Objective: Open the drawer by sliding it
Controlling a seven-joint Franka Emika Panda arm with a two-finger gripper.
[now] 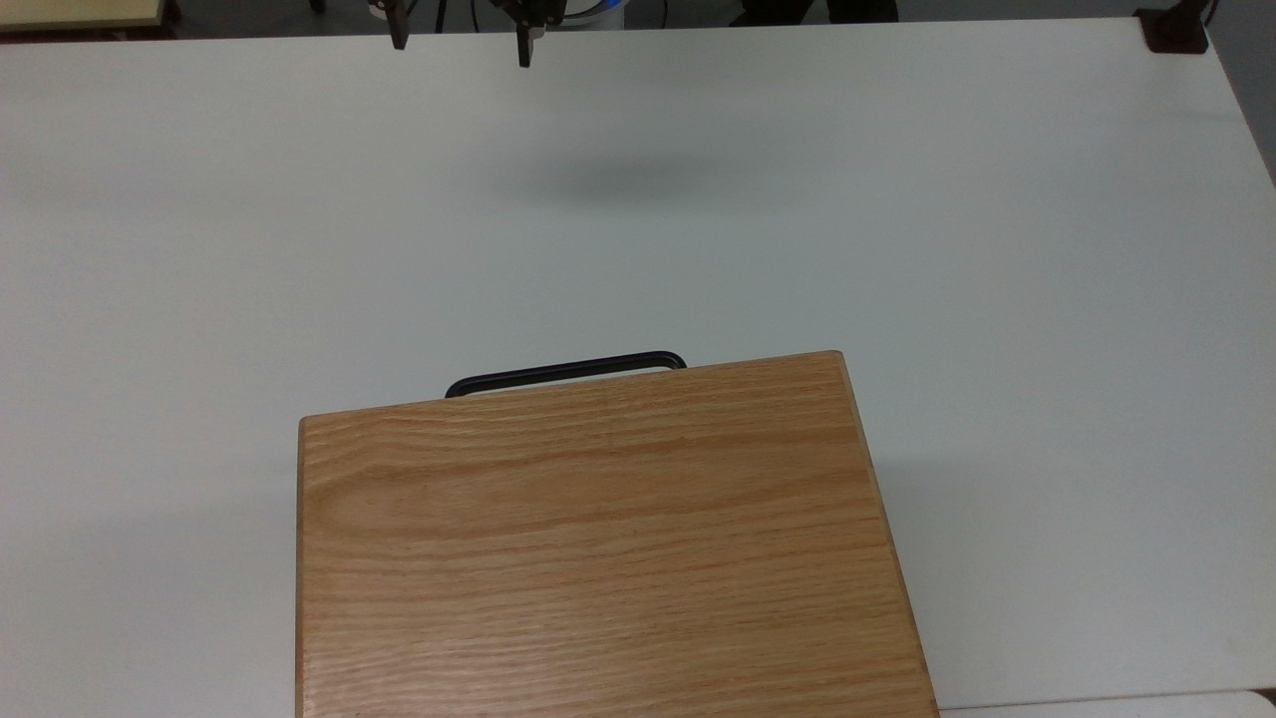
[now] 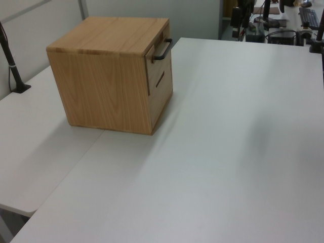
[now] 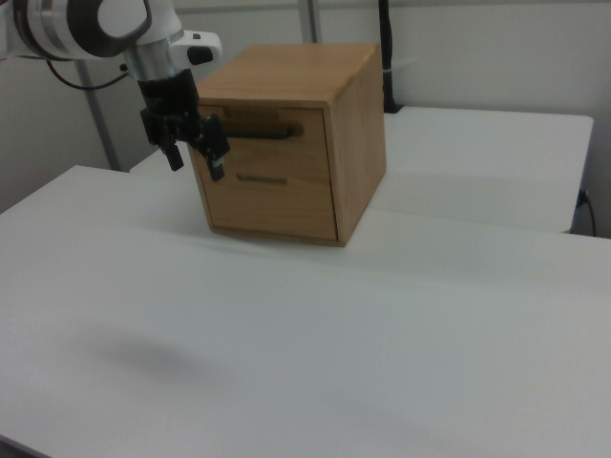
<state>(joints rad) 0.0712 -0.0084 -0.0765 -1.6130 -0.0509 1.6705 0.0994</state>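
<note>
Oak-grain wooden cabinet [image 3: 296, 143] on white table [image 1: 897, 199]; its shut light-oak drawer [image 3: 263, 129] faces the wide-open black gripper [image 1: 461, 42], well apart.

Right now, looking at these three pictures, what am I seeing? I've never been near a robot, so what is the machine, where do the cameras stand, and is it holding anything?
The white machine is a robot arm. The black two-fingered part at its tip is the end effector, its hand. Its fingers are spread apart and hold nothing.

One camera looks down from above, where the end effector peeks in at the top edge. The other two look across the white table from opposite sides.

On the table stands a wooden cabinet. Near its top is a drawer with a black bar handle; the drawer looks shut. The end effector hangs in the air, apart from the handle, with open table between them in the top view.
</note>
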